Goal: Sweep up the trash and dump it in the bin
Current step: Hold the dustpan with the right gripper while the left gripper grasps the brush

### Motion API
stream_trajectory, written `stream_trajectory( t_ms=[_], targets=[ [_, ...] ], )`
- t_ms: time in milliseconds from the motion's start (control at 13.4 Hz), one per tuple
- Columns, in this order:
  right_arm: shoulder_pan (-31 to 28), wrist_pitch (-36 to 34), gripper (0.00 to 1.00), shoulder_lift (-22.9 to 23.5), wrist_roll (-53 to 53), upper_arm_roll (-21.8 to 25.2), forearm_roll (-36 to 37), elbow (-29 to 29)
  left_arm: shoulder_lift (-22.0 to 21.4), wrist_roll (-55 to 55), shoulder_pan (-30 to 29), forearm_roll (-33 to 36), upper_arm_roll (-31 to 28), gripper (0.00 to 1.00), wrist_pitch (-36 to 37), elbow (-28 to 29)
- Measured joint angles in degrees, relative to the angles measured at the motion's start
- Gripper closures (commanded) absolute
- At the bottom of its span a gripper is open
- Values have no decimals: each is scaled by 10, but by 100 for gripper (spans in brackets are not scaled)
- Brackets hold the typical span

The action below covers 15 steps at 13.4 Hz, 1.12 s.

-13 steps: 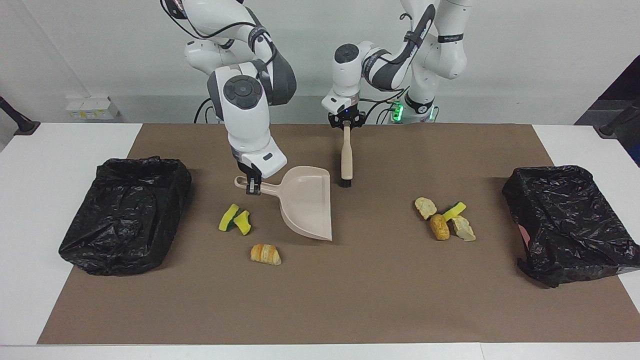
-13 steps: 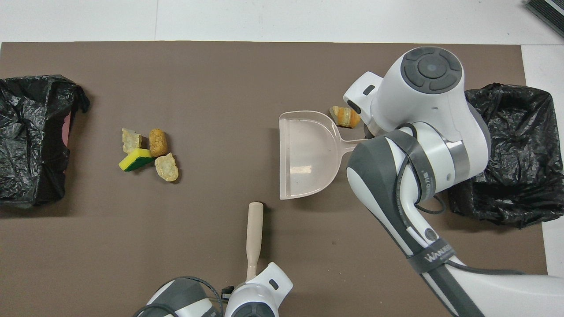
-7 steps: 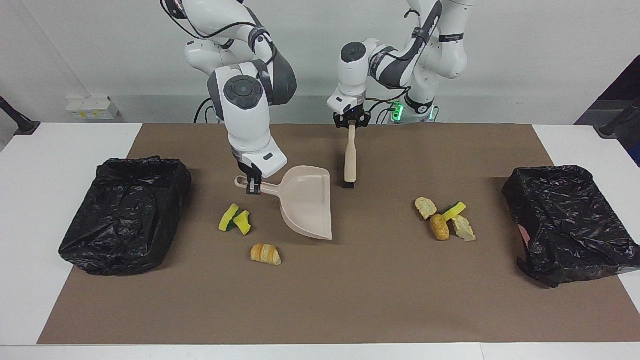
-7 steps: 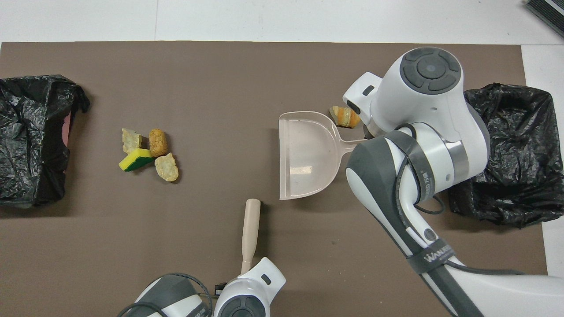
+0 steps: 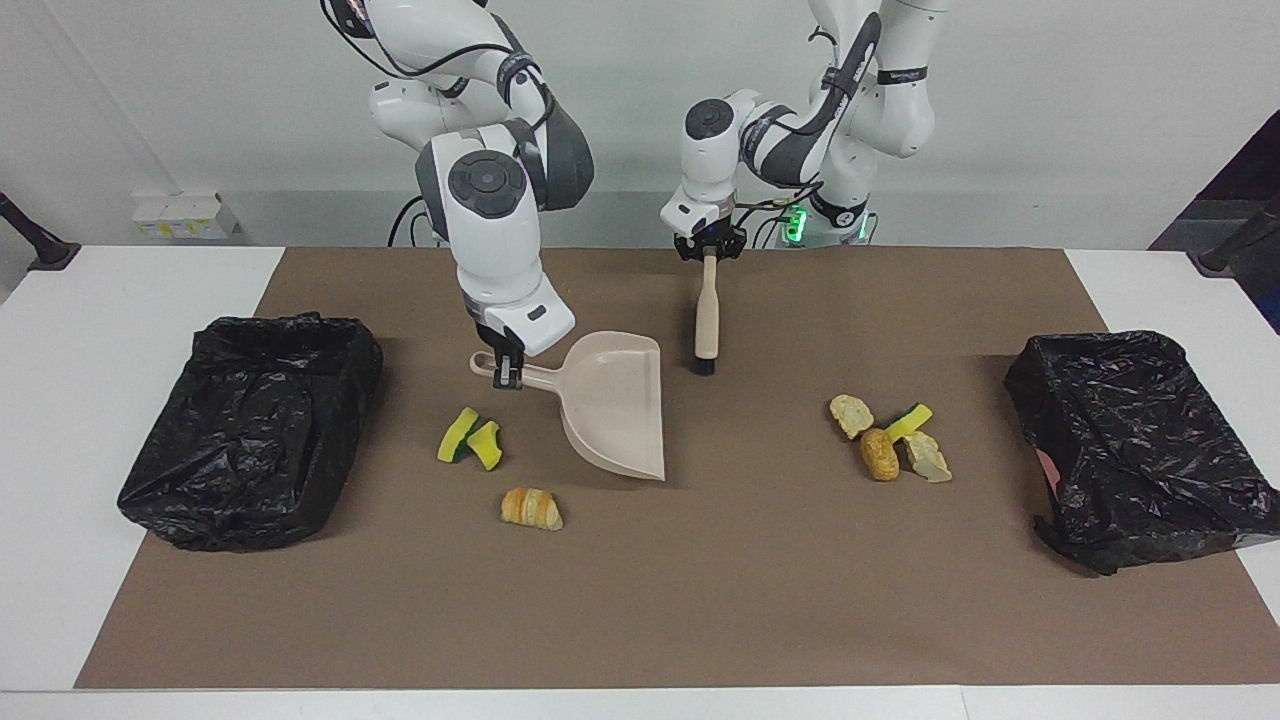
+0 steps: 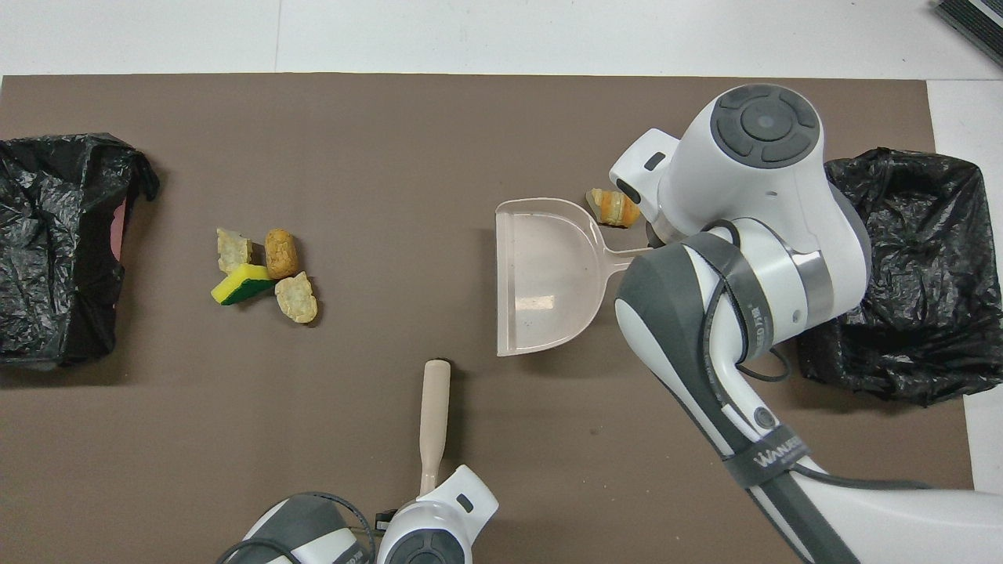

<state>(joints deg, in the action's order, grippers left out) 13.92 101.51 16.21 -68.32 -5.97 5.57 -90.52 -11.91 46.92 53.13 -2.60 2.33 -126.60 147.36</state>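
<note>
Brown mat (image 5: 700, 600) covers the middle of the white table (image 5: 100, 320). Right gripper (image 5: 507, 375) is clamped on the handle of the beige dustpan (image 5: 612, 405), which is held above the mat with its open mouth toward the left arm's end. Left gripper (image 5: 708, 250) is clamped on one end of the brush (image 5: 706, 315), which is held nearly level, dark end away from the robots, beside the dustpan's robot-side corner; contact between bristles and mat cannot be made out.

Trash lies in two groups. Toward the right arm's end: two yellow-and-green sponge wedges (image 5: 468, 438) just beside the dustpan handle, and a striped croissant (image 5: 531, 508) farther from the robots. Toward the left arm's end: two pale bread chunks (image 5: 851, 414), a golden-brown bun (image 5: 879, 453) and one more sponge wedge (image 5: 908, 421), clustered and touching.

One black-lined bin (image 5: 250, 430) stands at the right arm's end, another bin (image 5: 1135, 445) at the left arm's end.
</note>
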Motion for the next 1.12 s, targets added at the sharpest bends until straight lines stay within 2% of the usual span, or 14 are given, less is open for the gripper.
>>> stream_trajectory(
  t_ms=[599, 673, 748, 823, 898, 1122],
  targets=[
    [0, 0, 100, -1, -1, 0, 0, -3, 7, 0, -2, 0, -4, 0, -9, -12],
    [-1, 0, 100, -4, -5, 0, 0, -10, 11, 0, -2, 1, -4, 22, -9, -17],
    [-1, 0, 100, -8, -8, 0, 0, -20, 14, 0, -2, 1, -5, 65, -9, -20],
    [0, 2, 100, -14, -8, 0, 0, -30, 16, 0, -2, 1, -5, 87, -9, -22],
    [0, 11, 100, -21, -7, 0, 0, -42, 18, 0, -3, 1, -5, 100, -9, -23],
    [1, 36, 100, -38, 2, -1, 0, -82, 20, 0, -5, 1, -7, 100, -9, -23]
  ],
)
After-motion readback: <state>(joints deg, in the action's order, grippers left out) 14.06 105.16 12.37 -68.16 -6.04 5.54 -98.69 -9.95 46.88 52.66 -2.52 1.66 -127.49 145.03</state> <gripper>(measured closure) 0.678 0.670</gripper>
